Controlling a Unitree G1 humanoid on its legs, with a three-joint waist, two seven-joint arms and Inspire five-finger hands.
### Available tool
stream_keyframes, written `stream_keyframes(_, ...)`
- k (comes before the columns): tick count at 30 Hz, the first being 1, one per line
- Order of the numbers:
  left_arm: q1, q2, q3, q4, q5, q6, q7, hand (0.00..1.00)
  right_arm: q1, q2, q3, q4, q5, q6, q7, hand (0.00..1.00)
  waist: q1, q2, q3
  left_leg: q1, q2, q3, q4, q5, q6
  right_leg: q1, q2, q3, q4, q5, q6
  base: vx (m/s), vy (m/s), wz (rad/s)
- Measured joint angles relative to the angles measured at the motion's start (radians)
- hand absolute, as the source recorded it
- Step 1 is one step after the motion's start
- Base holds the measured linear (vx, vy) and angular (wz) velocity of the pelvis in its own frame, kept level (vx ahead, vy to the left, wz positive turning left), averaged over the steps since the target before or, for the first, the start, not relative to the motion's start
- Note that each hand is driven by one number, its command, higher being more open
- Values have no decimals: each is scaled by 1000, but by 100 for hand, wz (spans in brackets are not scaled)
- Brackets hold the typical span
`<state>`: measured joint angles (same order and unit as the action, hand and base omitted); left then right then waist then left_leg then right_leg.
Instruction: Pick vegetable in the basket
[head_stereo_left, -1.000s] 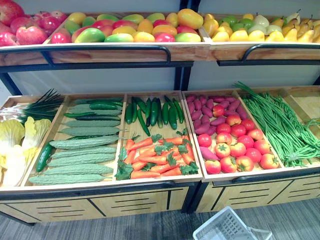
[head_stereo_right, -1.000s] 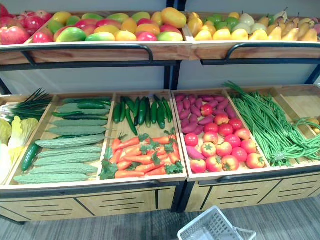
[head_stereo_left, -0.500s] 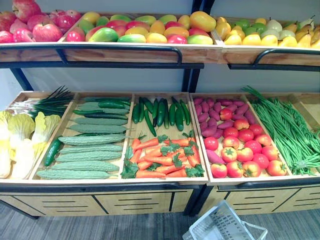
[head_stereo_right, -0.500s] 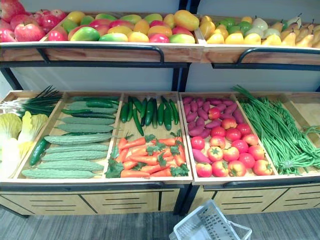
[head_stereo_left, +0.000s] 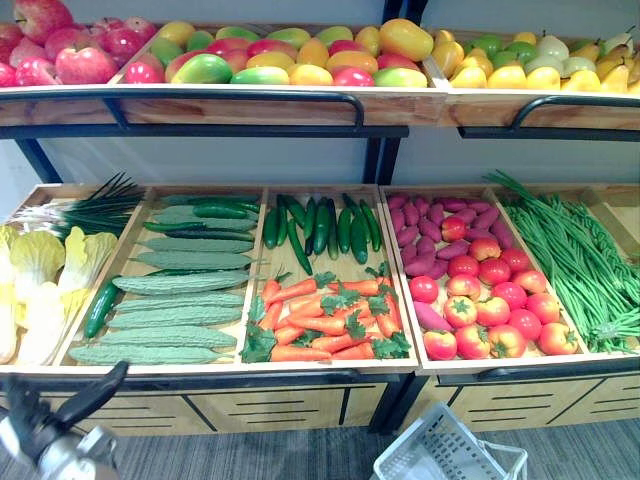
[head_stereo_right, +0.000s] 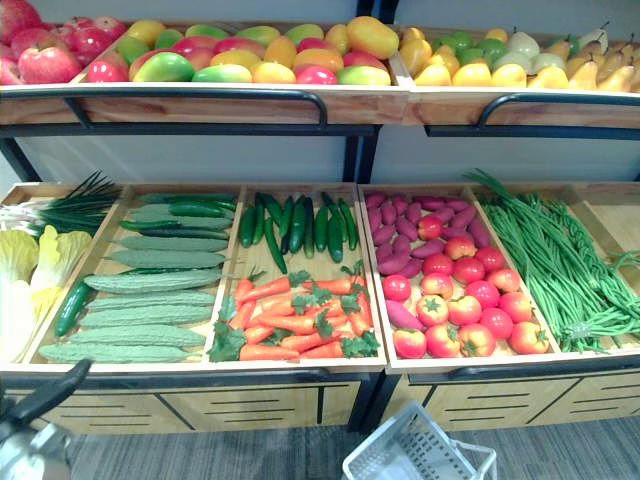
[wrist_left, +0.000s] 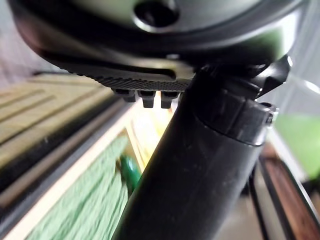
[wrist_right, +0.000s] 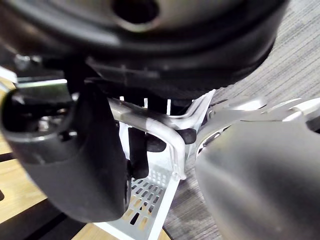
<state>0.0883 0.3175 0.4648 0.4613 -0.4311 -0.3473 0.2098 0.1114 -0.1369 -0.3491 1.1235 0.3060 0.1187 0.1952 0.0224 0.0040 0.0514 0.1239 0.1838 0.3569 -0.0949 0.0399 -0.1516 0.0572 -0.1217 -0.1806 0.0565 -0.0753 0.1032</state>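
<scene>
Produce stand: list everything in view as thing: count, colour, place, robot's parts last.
apples: several, red, top shelf left
mangoes: many, red-yellow-green, top shelf middle
pears: many, yellow-green, top shelf right
spring onions: bunch, green, leftmost tray, back
cabbage leaves: few, pale yellow-green, leftmost tray, front
bitter gourds: several, light green, second tray
cucumbers: few, dark green, second tray, back
long peppers: several, dark green, third tray, back
carrots: heap, orange, third tray, front
sweet potatoes: many, purple, fourth tray, back
tomatoes: many, red, fourth tray, front
long beans: heap, green, fifth tray
basket: one, white, below the stand
left hand: one, dark, lower left
right hand: one, dark, curled round basket handle
</scene>
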Motion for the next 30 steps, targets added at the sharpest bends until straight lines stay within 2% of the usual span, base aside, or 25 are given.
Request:
stream_keyframes(1,0,4,-24,-33,36,23,-24,100,0,-1,4,-1,0,1,0,0,0,1,-2,0,0,3,0,0,0,0,1,1,-1,0,0,3,0,-6)
stream_keyframes(3,2,43,-147,-155,160,116,-138,100,0,-6,17,-2,0,6,0,0,0,6,-11,3,1,16,0,0,0,0,2,6,-3,0,0,-3,2,-6)
stream_keyframes(4,2,52,-180,-185,188,134,-162,100,0,-7,17,-2,0,7,0,0,-1,9,-12,3,1,19,0,0,0,-1,2,8,-3,0,0,-7,3,-9)
stream_keyframes(6,-2,78,-312,-304,270,206,-259,100,-1,-12,15,-5,-12,7,0,0,-4,22,-17,10,1,30,0,0,0,-1,3,18,-3,0,-1,-9,2,-13)
stream_keyframes(9,-28,86,-427,-379,321,261,-317,100,-1,-14,15,-9,-30,7,0,0,-11,30,-22,17,3,47,0,1,1,-1,6,28,-3,0,-1,-22,-5,-12)
stream_keyframes(10,-45,89,-481,-418,355,292,-347,100,-1,-13,14,-11,-30,7,1,0,-24,34,-29,6,8,50,0,3,-2,-6,11,34,-2,2,-3,-35,-20,-5)
stream_keyframes(13,-73,91,-547,-476,404,338,-403,100,-1,-10,14,-13,-30,6,2,0,-30,36,-33,7,23,75,0,7,-9,-20,27,56,1,7,-11,-34,-31,-17)
stream_keyframes(15,-98,91,-575,-477,449,344,-427,100,1,-9,11,-13,-30,6,2,0,-32,38,-34,8,31,83,1,11,-15,-24,36,66,5,9,-15,-36,-44,-16)
stream_keyframes(22,-197,150,-645,-469,618,407,-431,100,11,-5,12,-28,-29,6,1,0,-35,46,-41,7,55,130,0,14,-20,-58,59,100,29,12,-28,-61,-37,-14)
stream_keyframes(30,-249,144,-645,-378,770,447,-283,100,45,-3,12,-61,-29,6,1,0,-46,37,-51,7,58,163,0,17,-24,-77,66,128,30,22,-33,-35,-31,-12)
